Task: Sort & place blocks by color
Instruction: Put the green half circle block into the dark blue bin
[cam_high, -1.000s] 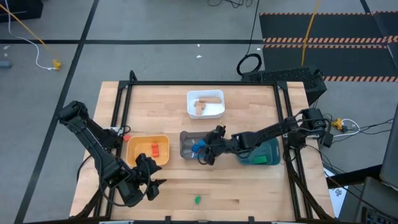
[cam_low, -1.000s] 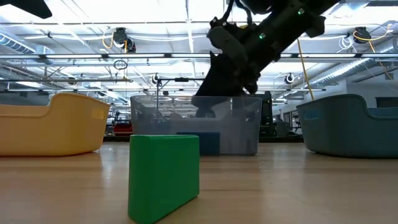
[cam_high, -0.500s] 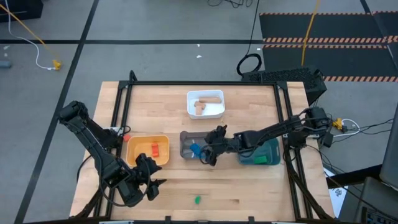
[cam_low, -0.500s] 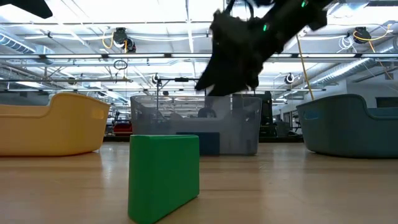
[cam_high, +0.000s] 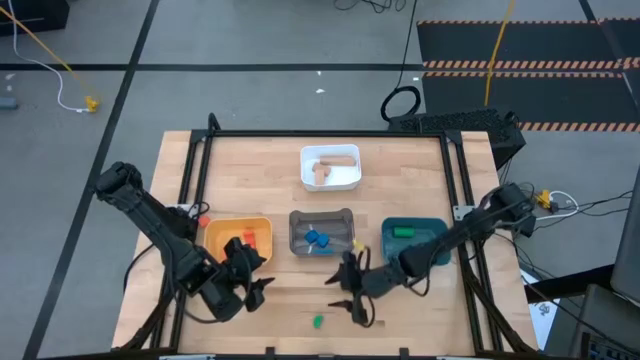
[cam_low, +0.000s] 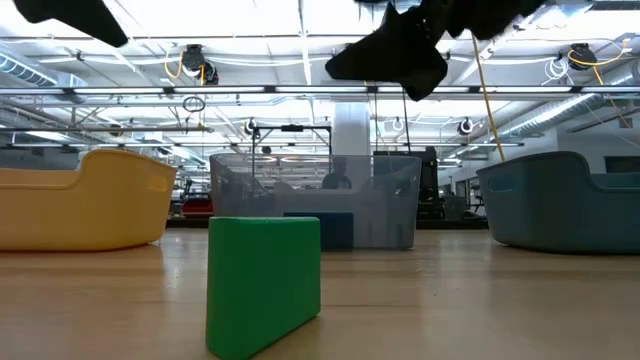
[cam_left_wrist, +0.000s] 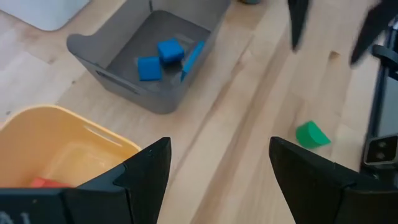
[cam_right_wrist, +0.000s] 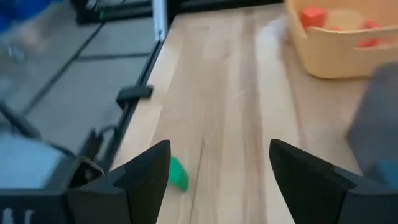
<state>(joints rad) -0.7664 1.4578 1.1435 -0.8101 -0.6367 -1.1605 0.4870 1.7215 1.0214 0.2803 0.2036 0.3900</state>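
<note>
One green block (cam_high: 318, 321) lies on the wood near the table's near edge; it also shows in the low view (cam_low: 263, 285) and both wrist views (cam_left_wrist: 311, 134) (cam_right_wrist: 177, 174). My right gripper (cam_high: 348, 297) moves open just right of it, above the table. My left gripper (cam_high: 256, 285) stands open in front of the yellow tray (cam_high: 238, 240), with nothing between its fingers (cam_left_wrist: 219, 155). Blue blocks (cam_left_wrist: 161, 56) lie in the grey tray (cam_high: 322, 232). Red blocks (cam_high: 248, 240) lie in the yellow tray. A green block (cam_high: 402, 232) lies in the teal tray (cam_high: 412, 240).
A white tray (cam_high: 330, 168) with tan wooden blocks stands at the far middle. The yellow, grey and teal trays stand in a row across the table's middle. A black frame rail (cam_high: 200, 190) runs along the table's sides. Bare wood lies in front of the trays.
My right gripper has swung from over the grey tray toward the table's near edge, still moving near the loose green block, and has turned as it went. The blue blocks stay in the grey tray. The green block has kept its place.
</note>
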